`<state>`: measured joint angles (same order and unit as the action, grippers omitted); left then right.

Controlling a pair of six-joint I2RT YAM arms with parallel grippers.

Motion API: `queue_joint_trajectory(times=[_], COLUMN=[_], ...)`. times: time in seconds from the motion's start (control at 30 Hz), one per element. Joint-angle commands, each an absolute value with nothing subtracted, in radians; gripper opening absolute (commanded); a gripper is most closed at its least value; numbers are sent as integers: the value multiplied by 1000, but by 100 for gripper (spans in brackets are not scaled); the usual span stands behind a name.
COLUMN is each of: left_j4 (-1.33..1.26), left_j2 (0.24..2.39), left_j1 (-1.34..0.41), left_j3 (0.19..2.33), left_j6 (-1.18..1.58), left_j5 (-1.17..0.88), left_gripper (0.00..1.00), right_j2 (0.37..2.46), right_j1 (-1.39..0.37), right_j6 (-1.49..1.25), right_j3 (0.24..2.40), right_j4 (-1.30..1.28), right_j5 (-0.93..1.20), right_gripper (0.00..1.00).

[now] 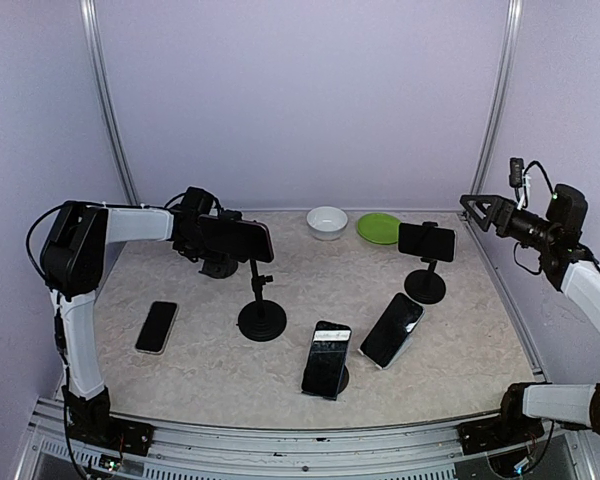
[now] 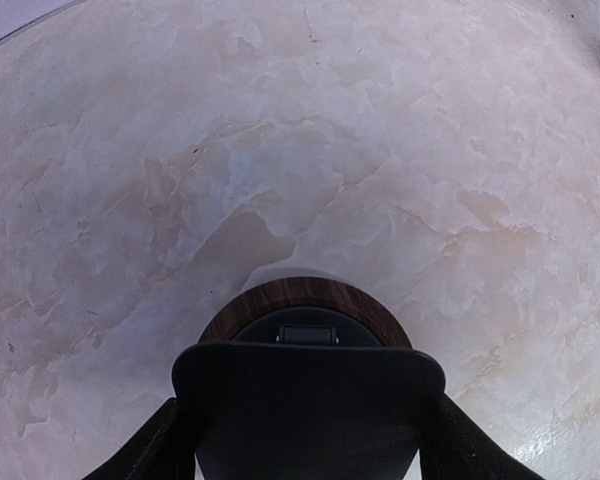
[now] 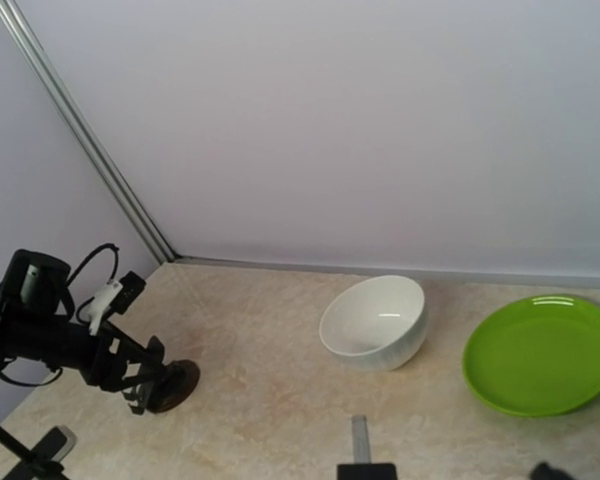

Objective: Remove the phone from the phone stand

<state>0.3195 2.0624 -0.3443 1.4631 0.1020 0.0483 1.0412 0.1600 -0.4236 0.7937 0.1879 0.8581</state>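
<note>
Marble-pattern table [image 1: 280,390]: beige veined top with pale lilac walls behind and at the sides; everything below stands on it.
Left arm [image 1: 130,225]: stretched to the right over the far-left part of the table, held above the surface.
Right arm [image 1: 592,290]: raised at the right edge, apart from all objects.
Phone stand [image 1: 259,300]: black pole on a round black base, upright, left of centre.
Second pole stand [image 1: 426,285]: same build, upright, right of centre; a dark handset [image 1: 426,242] sits crosswise at its head.
Left gripper [image 1: 212,240]: low above the table, behind the phone. In the wrist view a dark slab fills the whole span between the two fingers [image 2: 155,450].
Right gripper [image 1: 478,210]: fingers apart, nothing between them, aimed across the far side of the table.
Phone [image 1: 245,240]: dark, lying crosswise at the head of the phone stand. Whether the stand's clamp grips it cannot be told.
Propped phones: two dark handsets lean on low holders near the front, one at centre [image 1: 327,358] and one just to its right [image 1: 392,329].
Flat phone [image 1: 157,327]: lies on the table at the left, near the left arm's upright link.
Green plate [image 1: 379,228]: far side, right of the bowl, just beside it.
White bowl [image 1: 327,222]: far side, centre, upright.
Wood-rimmed disc [image 2: 300,298]: round, on the table directly below the left gripper.
</note>
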Motion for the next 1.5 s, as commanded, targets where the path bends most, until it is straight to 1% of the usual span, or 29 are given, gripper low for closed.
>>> queue_joint_trajectory(times=[0.0,0.07,0.33,0.43,0.73,0.97,1.07,1.13,1.2,1.3,1.4,1.47], left_j4=[321,319,343,340,369,362,360,366,376,384,382,368], left_j2=[2046,2020,1895,1866,1853,1823,1818,1822,1826,1822,1790,1746], left_j1=[-342,-327,-247,-202,-165,-164,-164,-164,-166,-172,-184,-194], left_j3=[1471,1451,1370,1327,1284,1217,1202,1197,1197,1194,1182,1162], left_j6=[97,94,82,53,30,32,30,28,32,42,57,63], left_j5=[91,92,75,51,21,21,28,31,43,60,84,94], left_gripper=[57,54,48,47,45,45,47,49,55,74,90,98], right_j2=[1019,1023,1030,1027,1021,1029,1043,1052,1062,1078,1093,1097], right_j1=[167,167,153,146,112,37,3,-23,-50,-96,-152,-182], right_j6=[-415,-413,-413,-413,-409,-344,-332,-327,-316,-298,-268,-255], right_j3=[822,822,828,828,840,881,907,919,930,953,980,990], right_j4=[178,176,179,188,201,176,169,167,160,139,107,96], right_j5=[854,858,862,863,882,891,898,901,902,894,877,868], right_gripper=[100,100,100,100,100,100,100,100,100,100,100,100])
